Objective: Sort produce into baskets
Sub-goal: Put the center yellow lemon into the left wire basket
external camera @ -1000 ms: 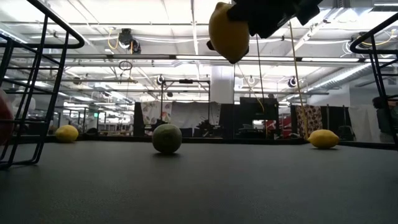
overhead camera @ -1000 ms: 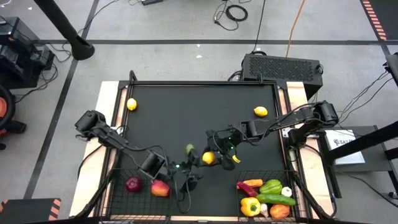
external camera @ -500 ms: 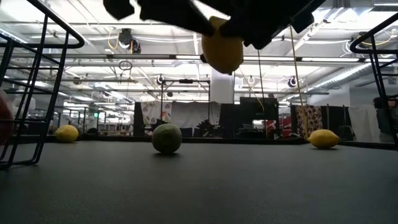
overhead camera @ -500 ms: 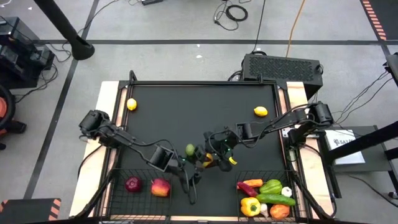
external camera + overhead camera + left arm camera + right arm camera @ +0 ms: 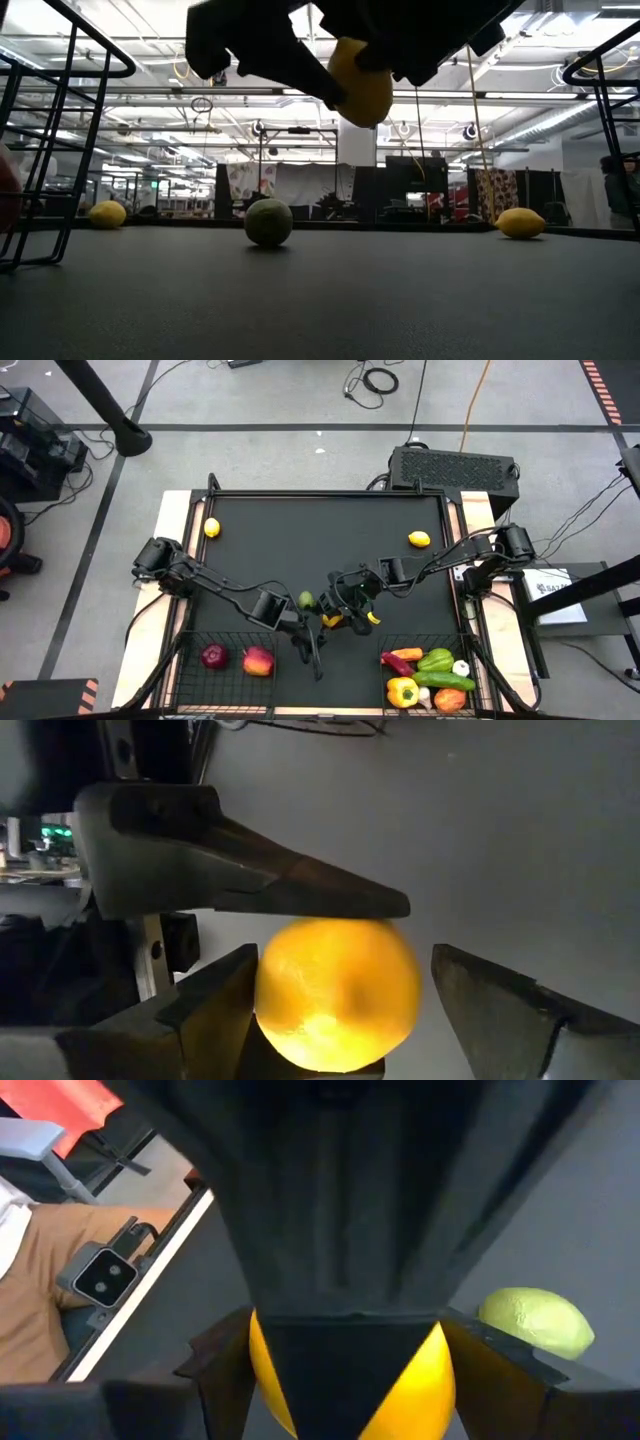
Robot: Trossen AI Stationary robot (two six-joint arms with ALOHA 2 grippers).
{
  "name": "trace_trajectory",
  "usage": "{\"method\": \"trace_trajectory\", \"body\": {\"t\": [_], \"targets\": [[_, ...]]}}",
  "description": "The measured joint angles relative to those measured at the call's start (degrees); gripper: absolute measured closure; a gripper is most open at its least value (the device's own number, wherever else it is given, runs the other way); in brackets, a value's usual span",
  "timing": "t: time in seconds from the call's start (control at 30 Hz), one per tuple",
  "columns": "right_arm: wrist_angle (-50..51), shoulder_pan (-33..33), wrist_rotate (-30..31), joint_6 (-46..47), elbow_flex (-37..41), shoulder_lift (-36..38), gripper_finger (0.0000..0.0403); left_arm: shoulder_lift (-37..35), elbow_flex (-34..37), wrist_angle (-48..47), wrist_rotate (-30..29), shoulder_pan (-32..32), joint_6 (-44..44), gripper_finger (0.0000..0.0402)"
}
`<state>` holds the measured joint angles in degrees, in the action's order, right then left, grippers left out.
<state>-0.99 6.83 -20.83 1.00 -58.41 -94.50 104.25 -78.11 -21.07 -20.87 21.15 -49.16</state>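
Note:
A yellow lemon (image 5: 333, 621) hangs above the middle of the black table, shut in my right gripper (image 5: 342, 616). My left gripper (image 5: 318, 624) is open. Its two fingers (image 5: 215, 1005) stand on either side of the same lemon (image 5: 335, 995), on its left side. A green lime (image 5: 305, 600) rests on the mat just beyond them and also shows in the low view (image 5: 268, 222). Two more lemons (image 5: 212, 528) (image 5: 419, 540) lie at the far left and far right. One black wire basket (image 5: 195, 660) holds a purple onion and a red apple, the other basket (image 5: 470, 660) several vegetables. My right gripper pinches the lemon by its two opposite sides (image 5: 262, 1375) between its two fingers, one of which (image 5: 250, 885) lies along the lemon's side. It comes from the table's right, slanting down. The lemon (image 5: 360, 85) is lifted well clear of the mat. My left gripper: one finger stands close against the lemon's side (image 5: 262, 1005), the other apart from it; whether it touches I cannot tell.
A black grilled box (image 5: 452, 466) stands beyond the table's far right corner. The two baskets sit at the near left and near right corners. Bare mat lies between the far lemons and around the lime.
My left gripper has gone toward the table's right, up to the lemon that my right gripper holds, and now has its open fingers around it. My right gripper has drifted a little toward the left with the lemon, still clear of the mat. The lime has stayed put.

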Motion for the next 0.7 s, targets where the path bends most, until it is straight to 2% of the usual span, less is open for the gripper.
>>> {"method": "trace_trajectory", "body": {"t": [0.17, 0.43, 0.7], "targets": [[-0.1, 0.0, -0.1, 0.0, 0.0, 0.0, 0.0140, 0.0, 0.0, -0.3, -0.8, 0.0, -1.3, 0.0104], [-0.1, 0.0, 0.1, -0.2, 0.0, 0.0, 0.0140, 0.1, 0.0, -0.1, -1.7, -0.1, -1.3, 0.0161], [0.3, 0.0, -0.1, -0.1, 0.0, 0.0, 0.0135, 0.2, 0.0, 0.8, -1.7, -0.1, -1.2, 0.0163]]}}
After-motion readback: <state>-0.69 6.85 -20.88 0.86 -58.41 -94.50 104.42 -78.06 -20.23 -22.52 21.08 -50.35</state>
